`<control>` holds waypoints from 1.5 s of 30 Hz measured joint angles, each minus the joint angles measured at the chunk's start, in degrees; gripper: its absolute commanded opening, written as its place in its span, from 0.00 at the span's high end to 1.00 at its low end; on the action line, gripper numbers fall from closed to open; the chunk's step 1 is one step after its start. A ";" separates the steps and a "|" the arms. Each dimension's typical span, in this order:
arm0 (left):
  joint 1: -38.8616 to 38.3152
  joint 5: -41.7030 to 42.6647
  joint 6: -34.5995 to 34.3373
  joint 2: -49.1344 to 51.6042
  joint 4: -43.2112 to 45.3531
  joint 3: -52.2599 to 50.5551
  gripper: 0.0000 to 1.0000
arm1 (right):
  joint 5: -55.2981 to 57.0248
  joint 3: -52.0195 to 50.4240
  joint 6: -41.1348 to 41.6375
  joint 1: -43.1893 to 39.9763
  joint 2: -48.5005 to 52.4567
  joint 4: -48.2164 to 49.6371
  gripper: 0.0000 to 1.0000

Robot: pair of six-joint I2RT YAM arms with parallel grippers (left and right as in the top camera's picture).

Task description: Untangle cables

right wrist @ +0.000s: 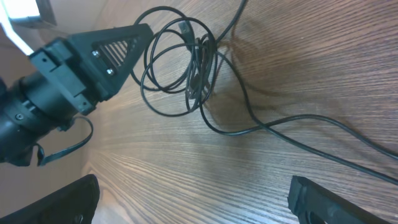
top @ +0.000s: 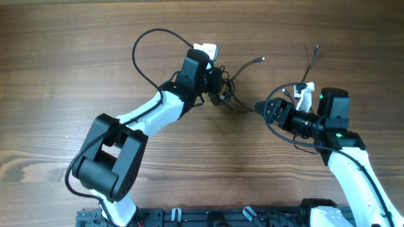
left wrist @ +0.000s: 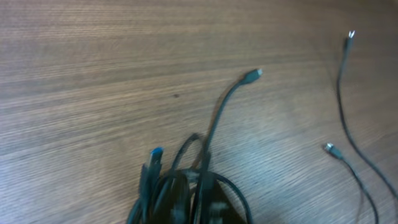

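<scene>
The cables are in the middle of the frame, mostly one knot just above the bench. The left pincer looks pinched on the knot. The right pincer is wide open near a loose strand. A few ends poke free, but most of the untangling is left.

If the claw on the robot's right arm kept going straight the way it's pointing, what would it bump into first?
Probably the loose cable strand lying just ahead of the right gripper; the tangled bundle lies beyond it. Depth is hard to judge.
</scene>
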 measured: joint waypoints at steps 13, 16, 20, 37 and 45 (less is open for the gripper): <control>-0.04 4.17 -3.43 -10.25 -6.51 -0.04 0.96 | 5.81 0.00 4.07 0.00 0.00 -0.04 0.00; -0.04 7.98 -3.78 -13.46 -8.26 -0.04 0.96 | 6.23 0.00 7.08 0.00 0.02 1.70 0.00; -0.07 13.18 -5.62 -16.94 -9.09 -0.04 0.96 | 7.13 0.00 17.00 1.20 0.04 5.22 0.01; 0.26 22.34 -8.57 -30.67 -5.86 -0.07 0.96 | 30.38 0.00 32.72 21.59 15.85 24.92 0.00; 9.68 22.80 -9.79 -42.47 -5.64 -0.07 0.96 | 35.71 0.02 26.95 17.29 18.64 19.87 0.01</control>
